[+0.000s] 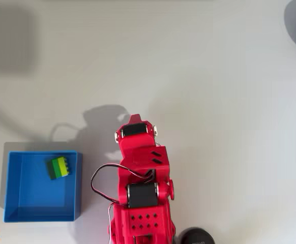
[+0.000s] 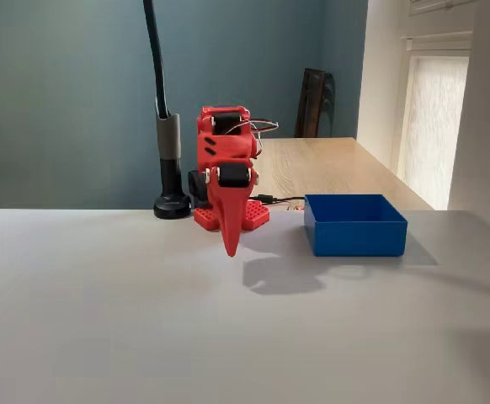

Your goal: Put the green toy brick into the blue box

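Already placed: small lime-and-dark-green studded plastic brick (image 1: 59, 167) lying inside shallow square bright-blue plastic box (image 1: 16, 212), near its far wall. Red two-finger gripper (image 2: 230, 249) folded downward beside box, empty. Advisable: park clear, avoid nudging box.

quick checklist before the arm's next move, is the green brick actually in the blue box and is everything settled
1. Small lime-green studded plastic brick inside the square shallow blue plastic box: ok, it lies on the box floor in the overhead view.
2. Brick clear of the rim: ok, it sits near the box's upper wall in the overhead view, not on top of it.
3. Box flat on the white table: ok in both views.
4. Red two-finger gripper away from the box: ok, it points down beside the box in the fixed view.
5. Gripper empty: ok, nothing shows at its tip.
6. Jaws open or shut: cannot tell.
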Robot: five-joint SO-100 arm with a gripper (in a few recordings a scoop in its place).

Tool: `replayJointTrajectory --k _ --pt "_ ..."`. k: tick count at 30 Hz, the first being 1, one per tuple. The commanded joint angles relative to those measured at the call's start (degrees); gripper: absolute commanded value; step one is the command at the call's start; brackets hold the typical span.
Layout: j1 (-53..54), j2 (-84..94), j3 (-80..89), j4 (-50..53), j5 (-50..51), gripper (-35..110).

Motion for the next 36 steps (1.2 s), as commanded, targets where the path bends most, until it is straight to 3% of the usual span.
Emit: replayJointTrajectory --k 1,36 --pt "-0.5 3.6 0.8 3.9 0.6 0" --pt "-0.4 3.8 0.8 5.2 1.1 0"
